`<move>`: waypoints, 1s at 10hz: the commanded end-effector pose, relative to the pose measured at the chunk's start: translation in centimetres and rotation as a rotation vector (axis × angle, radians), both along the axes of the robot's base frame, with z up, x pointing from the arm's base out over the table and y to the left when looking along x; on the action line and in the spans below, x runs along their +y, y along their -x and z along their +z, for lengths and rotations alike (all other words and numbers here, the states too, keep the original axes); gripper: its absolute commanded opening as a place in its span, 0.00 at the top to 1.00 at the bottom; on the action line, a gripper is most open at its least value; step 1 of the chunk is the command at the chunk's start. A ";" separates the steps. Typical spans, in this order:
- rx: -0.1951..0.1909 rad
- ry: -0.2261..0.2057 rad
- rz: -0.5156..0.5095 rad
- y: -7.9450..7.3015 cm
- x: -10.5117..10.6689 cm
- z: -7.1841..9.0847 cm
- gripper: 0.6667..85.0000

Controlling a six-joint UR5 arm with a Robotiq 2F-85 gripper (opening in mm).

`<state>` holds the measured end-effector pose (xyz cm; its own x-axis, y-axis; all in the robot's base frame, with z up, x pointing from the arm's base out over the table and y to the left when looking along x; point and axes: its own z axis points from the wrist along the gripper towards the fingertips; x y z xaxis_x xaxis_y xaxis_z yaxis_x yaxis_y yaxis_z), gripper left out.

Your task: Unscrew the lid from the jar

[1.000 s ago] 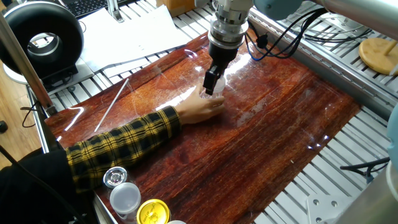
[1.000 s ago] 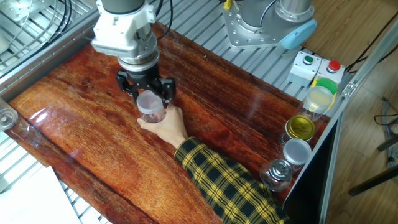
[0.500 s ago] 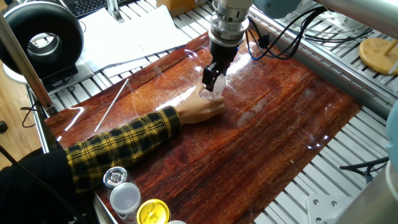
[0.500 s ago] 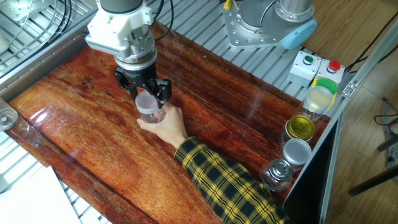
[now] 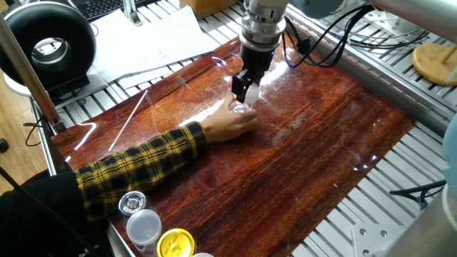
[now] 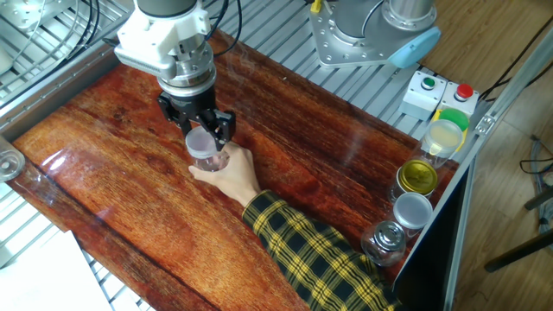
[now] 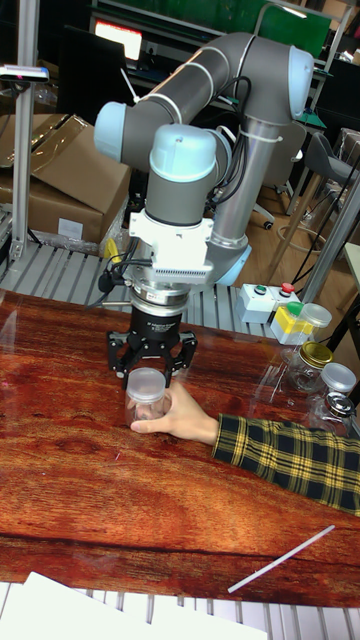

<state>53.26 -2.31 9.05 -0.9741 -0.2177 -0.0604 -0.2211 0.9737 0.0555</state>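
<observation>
A person's hand (image 6: 235,173) holds the small clear jar (image 6: 210,161) upright on the red wooden table (image 6: 121,207). The translucent white lid (image 6: 200,140) sits at the jar's top. My gripper (image 6: 200,138) comes straight down from above and is shut on the lid, one finger on each side. The tall fixed view shows the lid (image 7: 147,380) over the jar (image 7: 147,408), with the gripper (image 7: 148,378) around it and the thumb below. Whether lid and jar have parted I cannot tell. In one fixed view the gripper (image 5: 243,91) stands above the jar (image 5: 241,109).
The plaid-sleeved arm (image 6: 320,255) reaches in from the table's edge. Other jars stand there: a yellow-lidded one (image 6: 417,175), a white-lidded one (image 6: 413,210) and a metal-lidded one (image 6: 384,238). A button box (image 6: 441,93) is nearby. A thin white rod (image 5: 128,118) lies near the far edge.
The gripper has turned about its vertical axis with the lid in it. The hand and jar stay in place.
</observation>
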 end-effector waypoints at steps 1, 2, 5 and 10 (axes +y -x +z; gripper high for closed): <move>-0.008 -0.010 0.001 -0.4 0.4 0.4 0.35; -0.021 -0.010 0.044 -0.7 0.6 0.4 0.39; -0.078 0.003 0.250 -1.7 1.0 0.6 0.43; -0.152 0.064 0.708 -2.0 1.2 0.1 0.45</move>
